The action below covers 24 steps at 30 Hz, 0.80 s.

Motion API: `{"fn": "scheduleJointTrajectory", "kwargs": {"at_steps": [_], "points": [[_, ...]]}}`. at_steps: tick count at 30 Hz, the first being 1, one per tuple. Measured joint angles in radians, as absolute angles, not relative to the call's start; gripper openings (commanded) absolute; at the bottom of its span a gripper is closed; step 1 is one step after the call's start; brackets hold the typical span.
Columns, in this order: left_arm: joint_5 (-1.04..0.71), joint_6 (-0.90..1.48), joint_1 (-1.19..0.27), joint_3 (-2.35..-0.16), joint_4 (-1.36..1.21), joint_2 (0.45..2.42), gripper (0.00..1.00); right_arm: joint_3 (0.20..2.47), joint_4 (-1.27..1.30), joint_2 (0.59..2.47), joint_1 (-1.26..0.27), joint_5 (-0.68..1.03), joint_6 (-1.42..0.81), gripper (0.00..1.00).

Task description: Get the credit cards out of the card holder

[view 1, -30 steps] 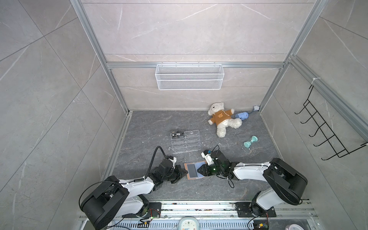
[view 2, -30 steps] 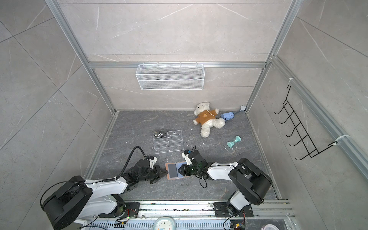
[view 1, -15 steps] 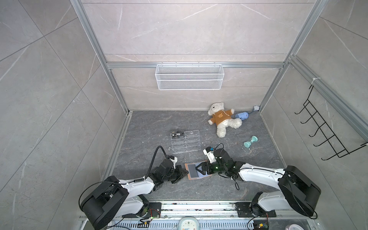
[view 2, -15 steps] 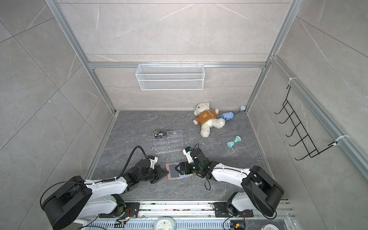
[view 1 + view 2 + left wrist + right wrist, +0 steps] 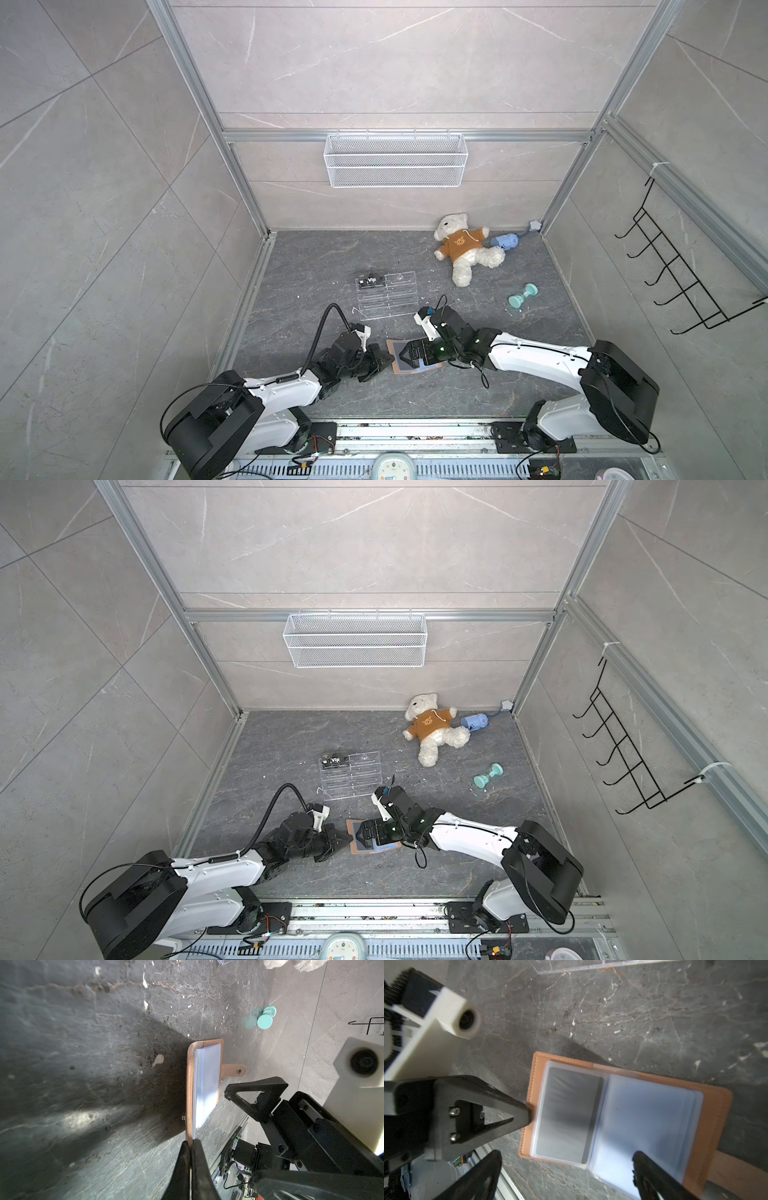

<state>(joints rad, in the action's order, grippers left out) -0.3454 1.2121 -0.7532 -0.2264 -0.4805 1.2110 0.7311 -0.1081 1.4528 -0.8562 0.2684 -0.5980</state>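
The tan card holder (image 5: 714,1118) lies open on the dark floor, pale blue sleeves (image 5: 648,1122) up. A dark credit card (image 5: 566,1113) sits inside the sleeve on one half. My left gripper (image 5: 190,1144) is shut on the holder's leather edge (image 5: 189,1088); its strap tab (image 5: 232,1070) lies flat. My right gripper (image 5: 566,1158) hangs open just above the holder, one finger past its edge, the other over the blue sleeves. In both top views the grippers (image 5: 384,359) (image 5: 409,355) meet at the holder (image 5: 392,345). Another credit card (image 5: 371,281) with white "Vip" lettering rests on the acrylic rack.
A clear acrylic tiered rack (image 5: 388,297) stands just behind the holder. A teddy bear (image 5: 463,249), a blue cylinder (image 5: 505,241) and a teal dumbbell (image 5: 522,296) lie at the back right. A wire basket (image 5: 395,160) hangs on the back wall, black hooks (image 5: 681,274) on the right wall.
My right gripper has opened wide and slid left over the open holder. The left arm and the holder have not moved.
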Motion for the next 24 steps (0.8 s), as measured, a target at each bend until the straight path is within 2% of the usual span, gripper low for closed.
{"fn": "scheduleJointTrajectory", "kwargs": {"at_steps": [24], "points": [[-0.342, 1.203, -0.765, -0.228, -0.48, 1.21, 0.0, 0.836, -0.236, 1.585, -0.93, 0.197, -0.584, 0.98]]}}
